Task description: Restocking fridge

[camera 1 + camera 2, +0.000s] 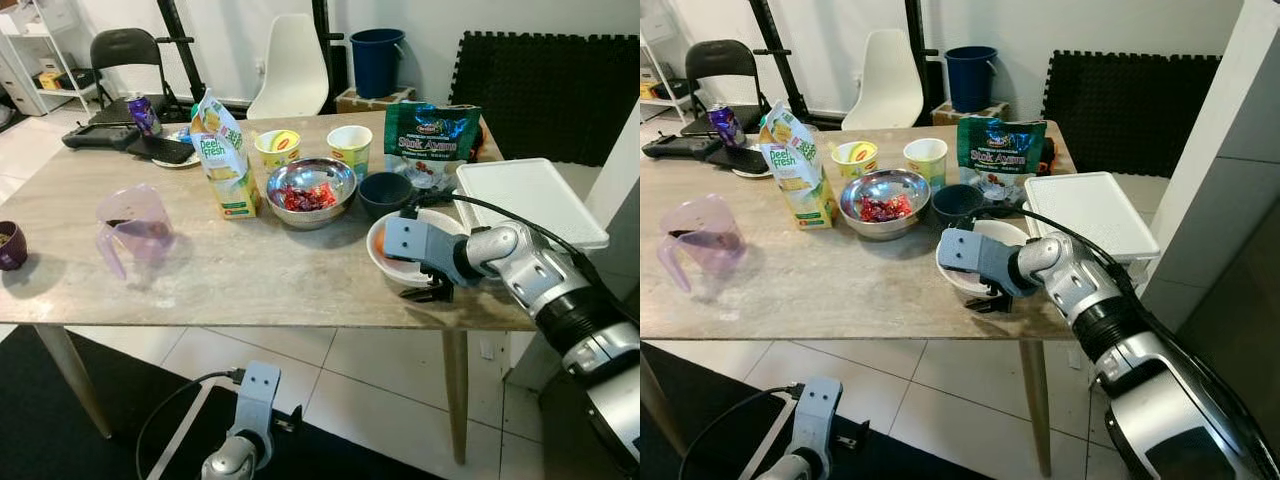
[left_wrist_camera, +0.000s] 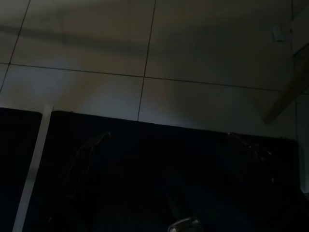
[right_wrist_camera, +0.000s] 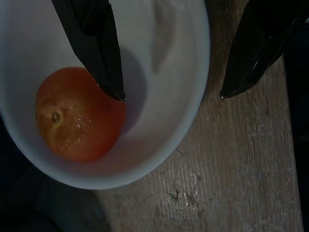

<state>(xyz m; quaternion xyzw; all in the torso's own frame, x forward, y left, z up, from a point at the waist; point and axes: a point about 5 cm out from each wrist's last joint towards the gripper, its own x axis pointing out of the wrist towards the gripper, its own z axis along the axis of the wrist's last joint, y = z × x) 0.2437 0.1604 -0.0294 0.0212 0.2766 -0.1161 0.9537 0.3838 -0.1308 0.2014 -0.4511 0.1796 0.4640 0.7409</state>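
Note:
A white bowl (image 1: 374, 258) stands near the table's front right edge, with an orange-red tomato (image 3: 77, 121) inside it. My right gripper (image 3: 172, 96) is open and straddles the bowl's rim: one black finger (image 3: 104, 58) is inside, touching the tomato, and the other is outside over the wooden tabletop. From the head, this gripper (image 1: 990, 298) shows low at the bowl's near side. My left arm (image 1: 250, 420) hangs idle below the table; its wrist view is dark, with the fingers (image 2: 91, 145) faintly apart over floor tiles and a black mat.
On the table are a juice carton (image 1: 225, 160), a steel bowl of red food (image 1: 310, 190), a dark bowl (image 1: 385, 190), two paper cups (image 1: 350, 148), a snack bag (image 1: 432, 135), a white tray (image 1: 525, 200) and a purple jug (image 1: 135, 230). Chairs stand behind.

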